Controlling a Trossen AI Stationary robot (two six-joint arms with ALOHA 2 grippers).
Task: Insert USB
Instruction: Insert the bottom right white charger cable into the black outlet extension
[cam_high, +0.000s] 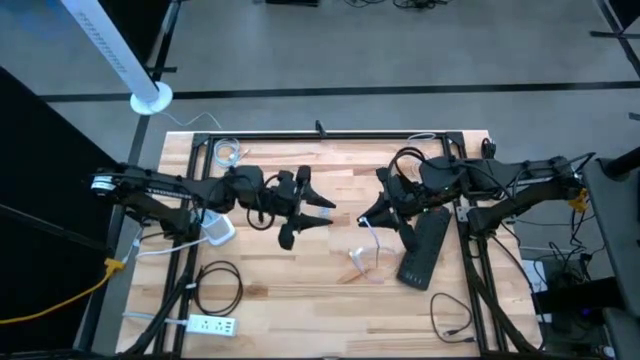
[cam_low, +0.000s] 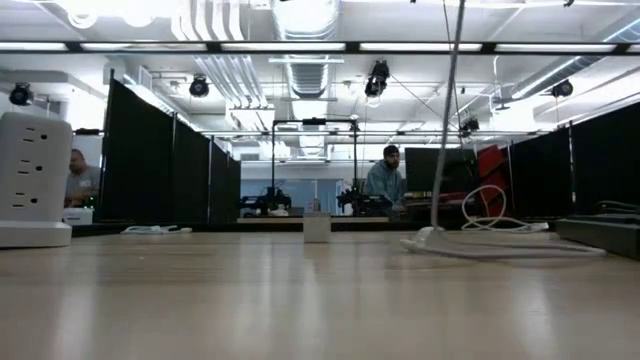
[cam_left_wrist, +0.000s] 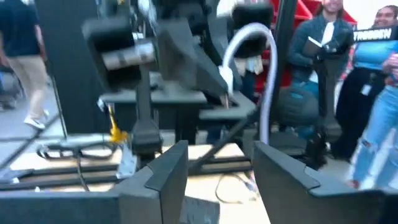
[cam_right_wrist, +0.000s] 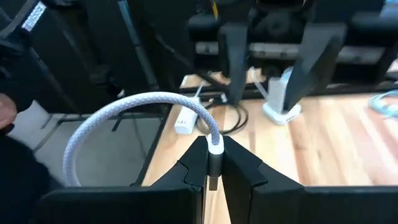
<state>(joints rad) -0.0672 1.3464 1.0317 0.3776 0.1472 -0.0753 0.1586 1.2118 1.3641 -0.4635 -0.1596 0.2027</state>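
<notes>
Both hands hovering mid-desk (cam_high: 300, 290), facing each other. Right hand (cam_right_wrist: 213, 163) is clenching the white USB cable's plug (cam_right_wrist: 214, 163); left hand (cam_high: 318, 212) is hanging spread, grasping nothing.

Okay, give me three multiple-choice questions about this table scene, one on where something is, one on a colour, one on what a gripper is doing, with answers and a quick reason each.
1. Where does the white power strip lie in the high view?
A. near the bottom edge, on the left arm's side
B. under the right arm
C. at the table's far edge

2. What colour is the braided cable?
A. red
B. white
C. black

3. What is the right gripper doing?
A. standing wide open
B. shut on the cable's plug
C. holding the power strip

Answers: 1 A, it lies by the table's bottom left edge. 2 B, the loop shows white. 3 B, the fingers pinch the plug in the right wrist view.
</notes>
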